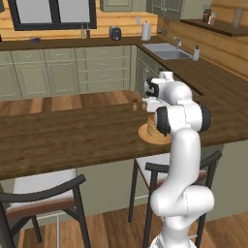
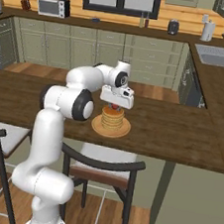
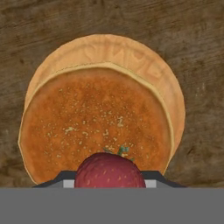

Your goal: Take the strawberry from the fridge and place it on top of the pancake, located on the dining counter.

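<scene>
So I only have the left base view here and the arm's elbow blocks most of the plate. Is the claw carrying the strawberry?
Observer: Yes. In the hand view the strawberry sits between the claw tips, red with a bit of green at its top.
Operator: Is it over the pancake?
Observer: The right base view shows the claw directly above the pancake stack, with the berry just over the top cake.
Operator: Is the stack centred on its plate?
Observer: Not quite. In the hand view, the plate shows a wide rim on one side, none on the other.
</scene>
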Controlling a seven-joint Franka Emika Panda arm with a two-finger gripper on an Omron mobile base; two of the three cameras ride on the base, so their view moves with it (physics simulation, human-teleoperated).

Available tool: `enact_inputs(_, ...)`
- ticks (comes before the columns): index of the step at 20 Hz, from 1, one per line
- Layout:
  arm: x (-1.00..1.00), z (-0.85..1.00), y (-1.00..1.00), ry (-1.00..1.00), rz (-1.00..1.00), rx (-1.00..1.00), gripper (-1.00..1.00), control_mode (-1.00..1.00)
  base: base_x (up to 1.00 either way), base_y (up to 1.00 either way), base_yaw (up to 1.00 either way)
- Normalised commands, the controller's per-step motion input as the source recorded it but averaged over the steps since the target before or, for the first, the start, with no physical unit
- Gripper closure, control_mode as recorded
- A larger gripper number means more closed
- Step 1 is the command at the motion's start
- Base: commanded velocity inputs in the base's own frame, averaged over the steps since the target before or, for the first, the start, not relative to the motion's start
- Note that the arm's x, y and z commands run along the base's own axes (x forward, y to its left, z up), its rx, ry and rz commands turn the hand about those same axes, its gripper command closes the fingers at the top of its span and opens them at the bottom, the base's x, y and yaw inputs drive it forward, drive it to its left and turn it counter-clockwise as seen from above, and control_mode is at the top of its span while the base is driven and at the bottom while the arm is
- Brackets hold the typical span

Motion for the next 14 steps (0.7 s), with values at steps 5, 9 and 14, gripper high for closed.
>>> enact_inputs(5, 0.01, -0.29, 0.0, 0.0, 0.0, -0.01, 1.0, -1.0, 0.0, 0.0, 0.0)
enact_inputs(9, 0.0, -0.15, 0.0, 0.0, 0.0, 0.0, -1.0, -1.0, 0.0, 0.0, 0.0)
enact_inputs(14, 0.0, -0.03, 0.04, -0.02, 0.0, 0.0, -1.0, -1.0, 0.0, 0.0, 0.0)
